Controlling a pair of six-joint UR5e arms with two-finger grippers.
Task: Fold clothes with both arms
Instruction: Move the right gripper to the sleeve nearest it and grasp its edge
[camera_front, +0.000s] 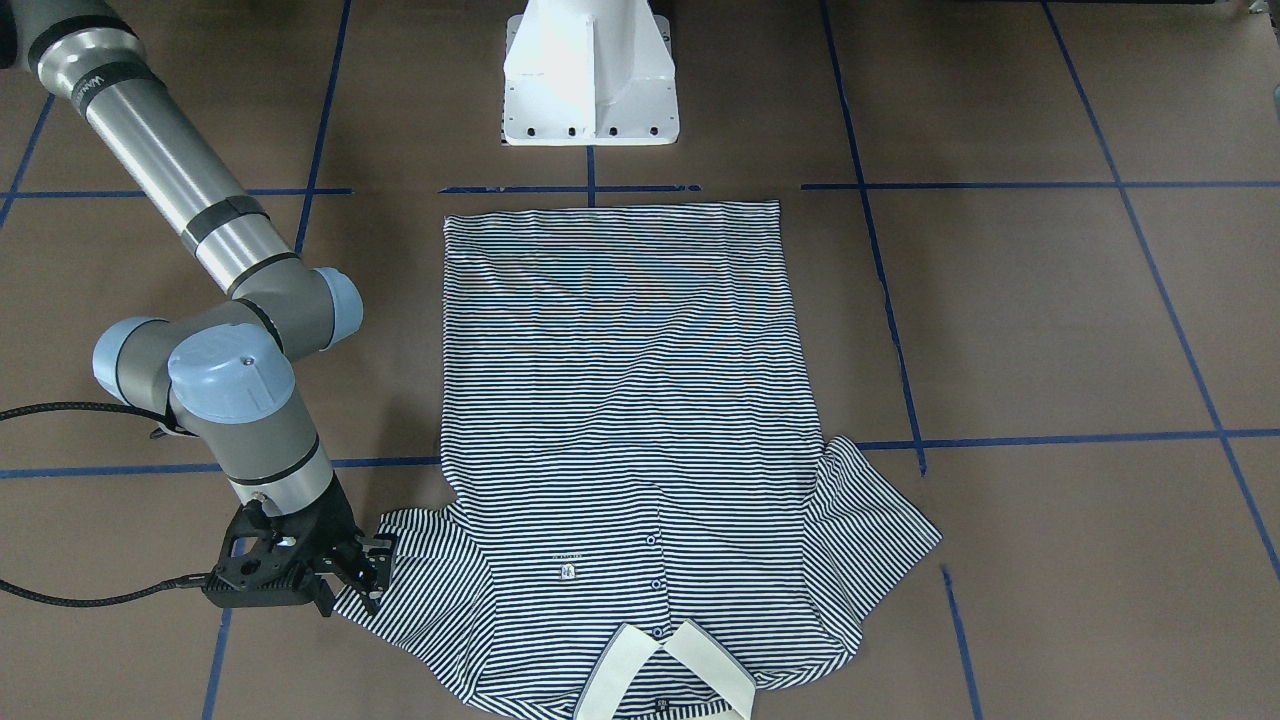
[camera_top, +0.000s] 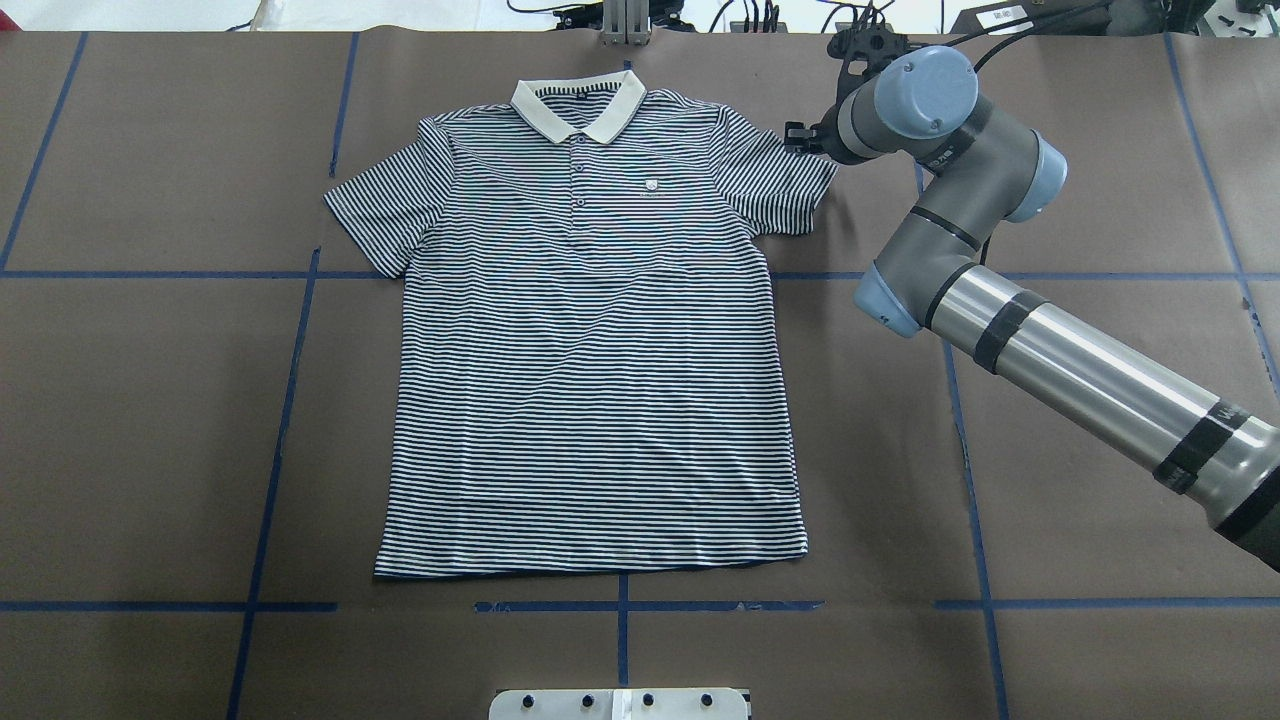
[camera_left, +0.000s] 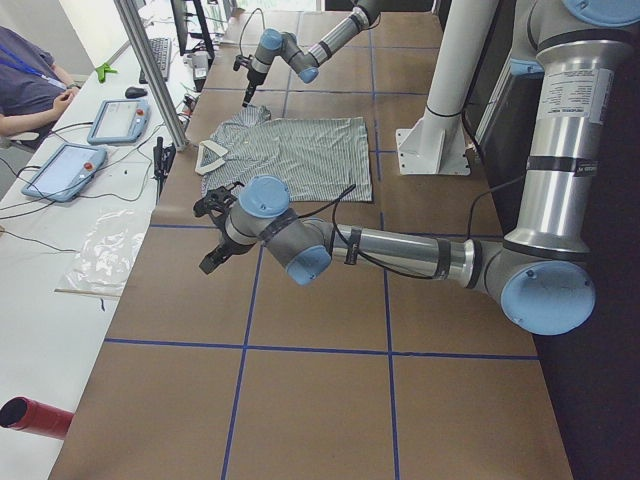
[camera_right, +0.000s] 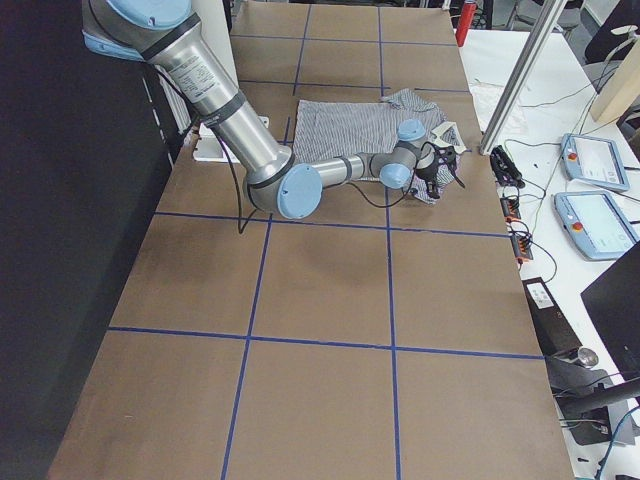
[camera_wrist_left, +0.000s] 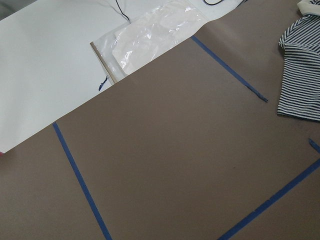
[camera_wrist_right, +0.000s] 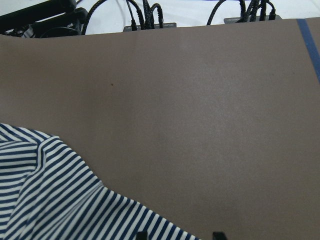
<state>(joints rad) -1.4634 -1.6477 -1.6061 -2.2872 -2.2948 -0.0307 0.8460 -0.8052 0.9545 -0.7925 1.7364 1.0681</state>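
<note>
Sleeve (camera_front: 425, 570) of polo shirt (camera_top: 590, 350) sits at right gripper (camera_front: 355, 578), fingers spread; I'd bite deep, catch 2 layers. Left gripper (camera_left: 208, 235) is open.

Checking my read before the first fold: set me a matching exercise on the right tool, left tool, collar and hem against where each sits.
1. right tool
2. left tool
3. collar
4. hem

A. nearest the white pedestal
B. at a polo shirt sleeve's edge
C. over bare table, off the shirt
D. the shirt end farthest from the robot

Pairs: 1-B, 2-C, 3-D, 4-A
</note>
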